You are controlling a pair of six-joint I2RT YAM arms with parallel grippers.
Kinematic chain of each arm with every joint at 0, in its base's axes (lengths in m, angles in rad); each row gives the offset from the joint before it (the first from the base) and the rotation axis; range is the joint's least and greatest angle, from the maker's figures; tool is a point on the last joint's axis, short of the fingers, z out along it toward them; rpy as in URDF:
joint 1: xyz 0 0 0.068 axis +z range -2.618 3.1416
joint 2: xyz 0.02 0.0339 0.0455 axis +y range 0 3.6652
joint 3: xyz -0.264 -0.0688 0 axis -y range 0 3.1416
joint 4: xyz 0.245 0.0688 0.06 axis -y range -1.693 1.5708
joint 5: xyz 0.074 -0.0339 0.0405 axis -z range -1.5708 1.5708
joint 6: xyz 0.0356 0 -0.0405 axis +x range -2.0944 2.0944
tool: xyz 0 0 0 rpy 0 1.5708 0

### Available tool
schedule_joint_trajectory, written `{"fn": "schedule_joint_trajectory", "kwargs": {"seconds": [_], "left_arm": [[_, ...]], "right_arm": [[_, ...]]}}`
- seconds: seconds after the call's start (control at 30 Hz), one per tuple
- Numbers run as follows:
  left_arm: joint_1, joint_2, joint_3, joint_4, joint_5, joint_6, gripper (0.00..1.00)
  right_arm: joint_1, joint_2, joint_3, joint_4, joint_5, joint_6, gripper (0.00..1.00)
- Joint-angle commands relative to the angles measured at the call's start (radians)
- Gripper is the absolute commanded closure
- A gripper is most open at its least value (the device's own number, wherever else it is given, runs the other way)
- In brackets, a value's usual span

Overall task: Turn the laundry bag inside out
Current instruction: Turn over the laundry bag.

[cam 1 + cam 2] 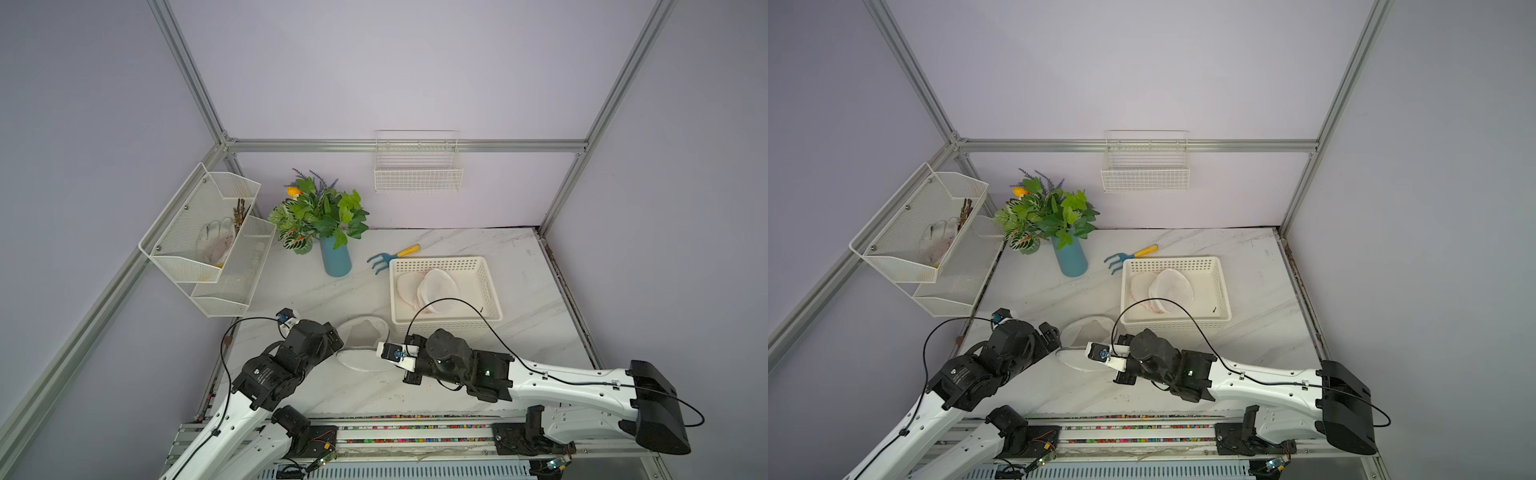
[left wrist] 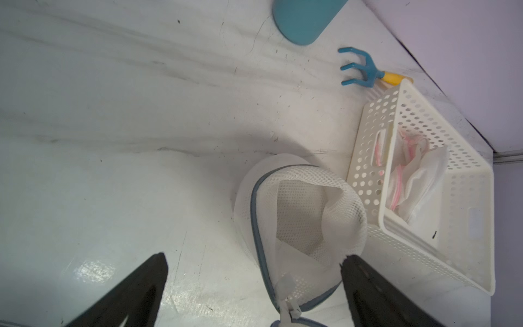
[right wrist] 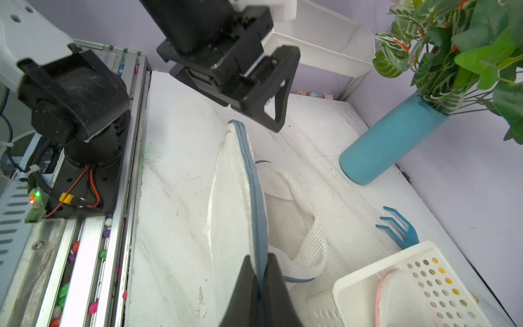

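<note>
White mesh laundry bag [image 1: 361, 330] hangs near the marble desk's [image 1: 307, 286] front edge, beside my perforated basket [image 1: 440, 262] of pink-edged cloth pieces [image 1: 436, 286]. Right pincer [image 3: 259, 271] clamps its blue rim; left pincer [image 2: 254, 256] gapes wide. Lilac walls [image 1: 415, 62].

Laundry bag [image 1: 361, 332] hangs over table [image 1: 316, 291] between my left gripper [image 2: 254, 256] and right gripper [image 3: 260, 256], just before basket [image 1: 446, 320], near its left corner. Hand rake [image 1: 384, 259] at basket's far left corner; vase [image 1: 336, 259] left of it.

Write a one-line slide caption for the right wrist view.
Right pincer shut on the laundry bag's blue zipper edge, holding it upright over the white table, near the perforated basket.
</note>
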Motion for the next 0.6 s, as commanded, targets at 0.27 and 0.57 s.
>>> {"fn": "schedule_joint_trajectory", "kwargs": {"seconds": [0.27, 0.57], "left_arm": [[0.071, 0.102, -0.188, 0.432, 0.263, -0.016, 0.07], [0.099, 0.2, -0.25, 0.631, 0.321, 0.019, 0.38]], "right_arm": [[0.023, -0.036, -0.071, 0.091, 0.025, -0.055, 0.99], [0.032, -0.03, -0.076, 0.077, 0.013, -0.078, 0.91]]}}
